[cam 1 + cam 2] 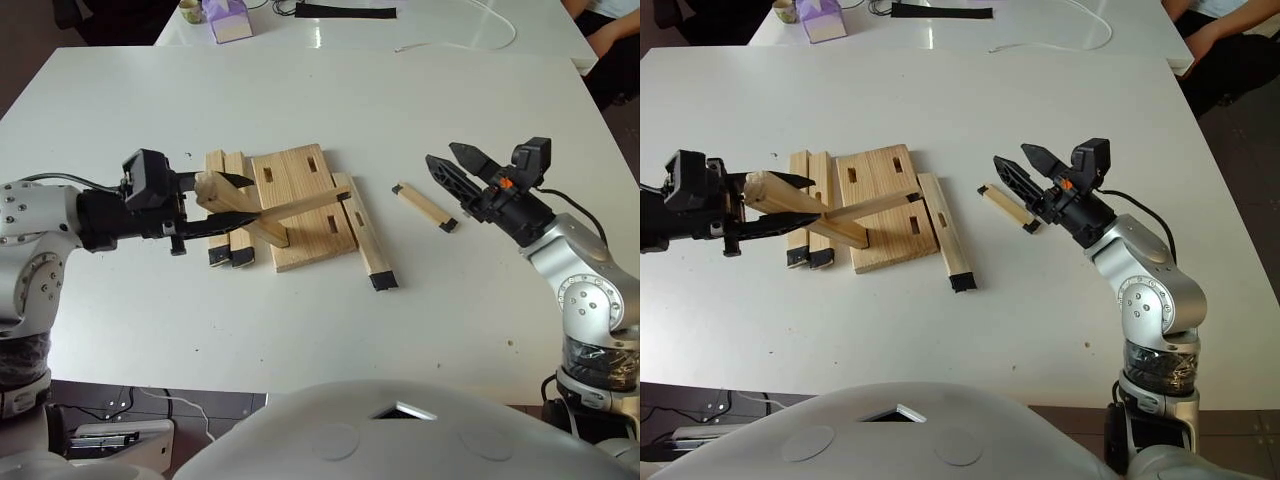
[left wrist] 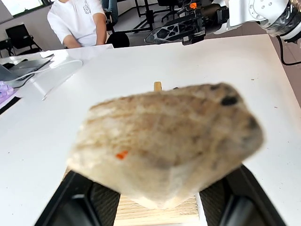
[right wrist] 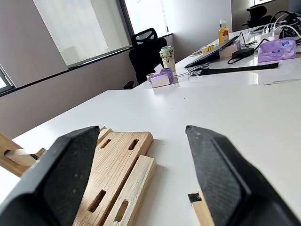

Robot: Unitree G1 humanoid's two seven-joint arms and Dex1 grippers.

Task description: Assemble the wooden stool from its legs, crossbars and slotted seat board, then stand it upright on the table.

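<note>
My left gripper (image 1: 250, 197) is shut on a wooden leg (image 1: 262, 226) with a crossbar (image 1: 318, 201) plugged into it, standing in a slot of the seat board (image 1: 300, 172), which lies flat. The leg's end (image 2: 164, 146) looms close in the left wrist view. Two more legs (image 1: 228, 243) lie side by side left of the board, and another leg (image 1: 368, 240) lies along its right edge. A short crossbar (image 1: 425, 207) rests alone to the right. My right gripper (image 1: 442, 156) hovers open beside that crossbar, holding nothing; its fingers (image 3: 66, 174) frame the board (image 3: 117, 160).
The white table (image 1: 320, 330) has bare room in front and behind the parts. A second table at the back carries a purple box (image 1: 228, 18), a black strip (image 1: 345, 11) and a cable (image 1: 480, 40).
</note>
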